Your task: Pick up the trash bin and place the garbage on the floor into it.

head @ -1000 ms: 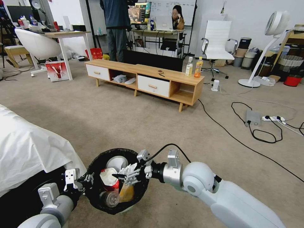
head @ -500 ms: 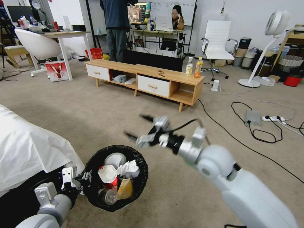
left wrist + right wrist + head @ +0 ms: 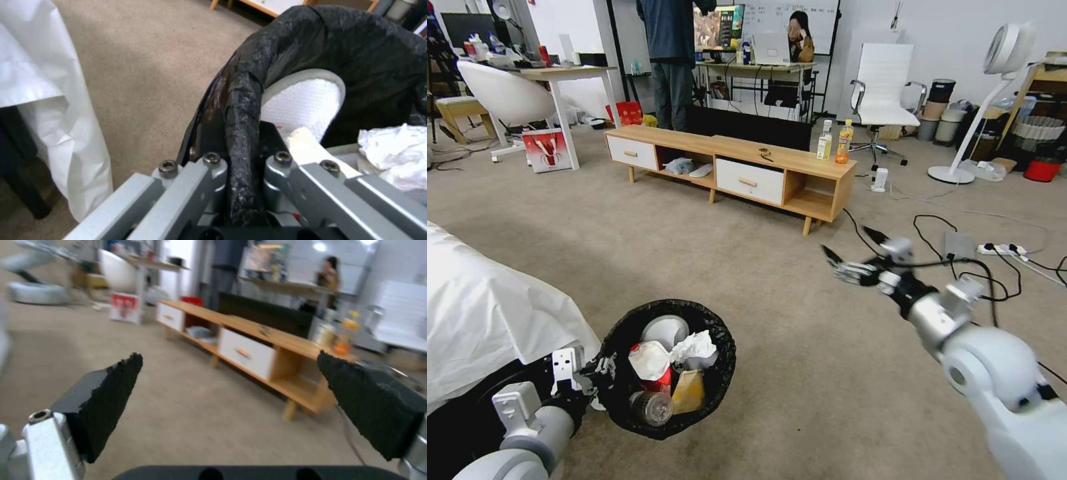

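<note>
Jaws of left gripper (image 3: pixel 242 173) pinch the trash bin (image 3: pixel 720 373) rim.

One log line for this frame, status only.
left gripper: shut on trash bin rim | right gripper: open, empty, above floor | garbage: in bin

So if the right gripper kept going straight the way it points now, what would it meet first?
Probably the long low wooden cabinet; the open right gripper faces it across bare beige carpet, though depth is unclear.
</note>
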